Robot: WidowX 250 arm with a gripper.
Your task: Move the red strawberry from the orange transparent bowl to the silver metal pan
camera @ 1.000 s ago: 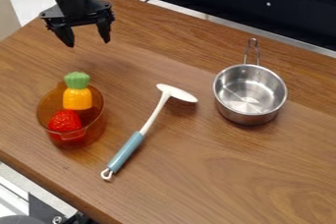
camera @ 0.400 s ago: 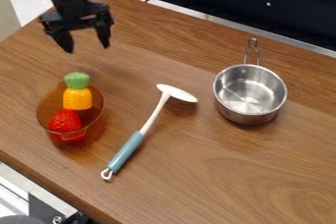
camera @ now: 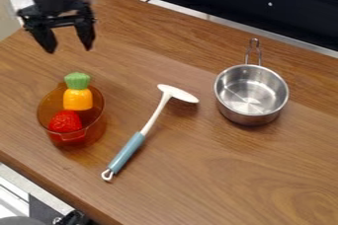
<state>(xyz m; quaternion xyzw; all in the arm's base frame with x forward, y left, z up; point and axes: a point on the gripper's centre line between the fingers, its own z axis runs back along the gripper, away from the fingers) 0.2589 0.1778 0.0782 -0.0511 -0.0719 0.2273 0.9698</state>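
Note:
At the upper left, the black gripper (camera: 70, 50) hangs open over the table with nothing between its fingers. The nearest thing is an amber see-through bowl (camera: 95, 124), lower in the view and apart from it. In the bowl are an orange toy vegetable with a green top (camera: 78, 99) and, in front of that, a red toy strawberry (camera: 64, 121). A white utensil with a blue-grey handle (camera: 127, 153) lies slantwise to the right of the bowl, its flat oval head up and to the right.
A steel pot (camera: 251, 115) stands on the wooden table (camera: 218, 169) at the right, its wire handle pointing to the back. A dark rail (camera: 231, 2) runs behind the table's back edge. The table's front edge crosses the lower left.
The gripper moved to the left; it stayed open. The bowl, toys, utensil and pot have kept their places.

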